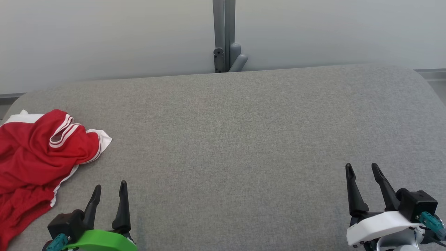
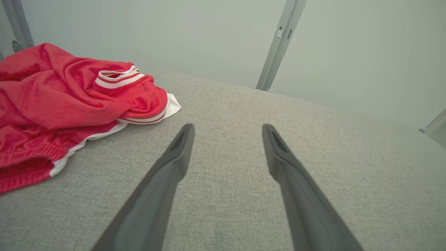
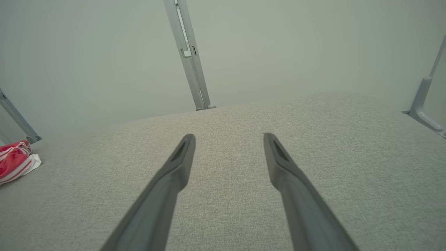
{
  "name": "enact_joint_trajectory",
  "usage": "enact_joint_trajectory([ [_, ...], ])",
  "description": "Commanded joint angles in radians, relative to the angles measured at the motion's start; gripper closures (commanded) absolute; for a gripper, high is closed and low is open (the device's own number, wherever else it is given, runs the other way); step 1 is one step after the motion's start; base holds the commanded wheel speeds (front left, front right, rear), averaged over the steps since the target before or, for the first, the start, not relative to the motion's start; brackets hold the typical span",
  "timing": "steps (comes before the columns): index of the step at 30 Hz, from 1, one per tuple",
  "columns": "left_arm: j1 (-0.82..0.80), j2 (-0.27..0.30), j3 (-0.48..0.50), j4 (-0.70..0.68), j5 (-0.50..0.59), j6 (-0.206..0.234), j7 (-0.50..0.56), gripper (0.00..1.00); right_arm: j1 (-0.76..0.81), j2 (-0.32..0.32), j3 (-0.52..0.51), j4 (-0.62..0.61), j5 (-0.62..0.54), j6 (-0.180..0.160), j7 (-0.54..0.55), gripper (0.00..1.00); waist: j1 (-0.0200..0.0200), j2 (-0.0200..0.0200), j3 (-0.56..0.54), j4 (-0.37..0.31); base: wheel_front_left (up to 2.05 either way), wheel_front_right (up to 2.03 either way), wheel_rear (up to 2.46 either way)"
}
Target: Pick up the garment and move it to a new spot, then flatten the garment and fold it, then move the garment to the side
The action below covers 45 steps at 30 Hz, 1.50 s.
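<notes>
Status: no step done yet, judging by the layout. Garment (image 1: 35, 153), red with white trim, lies crumpled at the left edge of the worktop (image 1: 244, 139). Left end effector (image 1: 110, 184) is open and empty, near the garment but not touching it. Right end effector (image 1: 361, 165) is open and empty, well apart on the right. Pick-up, move, flatten, fold and set-aside all remain. No containers seen.

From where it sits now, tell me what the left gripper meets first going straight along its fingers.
Probably the bare grey upholstered surface, nothing else: the left gripper stands open, and the red garment lies left of its line. Depth is unclear.
</notes>
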Motion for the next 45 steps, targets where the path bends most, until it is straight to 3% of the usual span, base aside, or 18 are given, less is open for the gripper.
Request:
enact_joint_trajectory([
  [1,0.003,0.011,0.001,-0.007,0.028,-0.004,-0.011,0.0,0.003,-0.006,-0.005,-0.008,-0.029,0.0,-0.011,0.0,0.0,0.0074,0.0,0.0,0.0,0.0,0.0],
  [27,0.031,0.017,0.012,0.014,0.211,-0.004,-0.063,0.0,0.028,-0.008,-0.029,-0.013,-0.205,0.0,-0.063,0.0,0.0,0.0095,0.001,0.001,0.0,0.0,0.0],
  [45,0.02,0.001,0.017,0.027,0.186,-0.004,-0.077,0.0,0.024,-0.003,-0.043,-0.009,-0.202,0.0,-0.078,0.0,0.0,0.0103,0.001,-0.002,0.0,0.0,0.0],
])
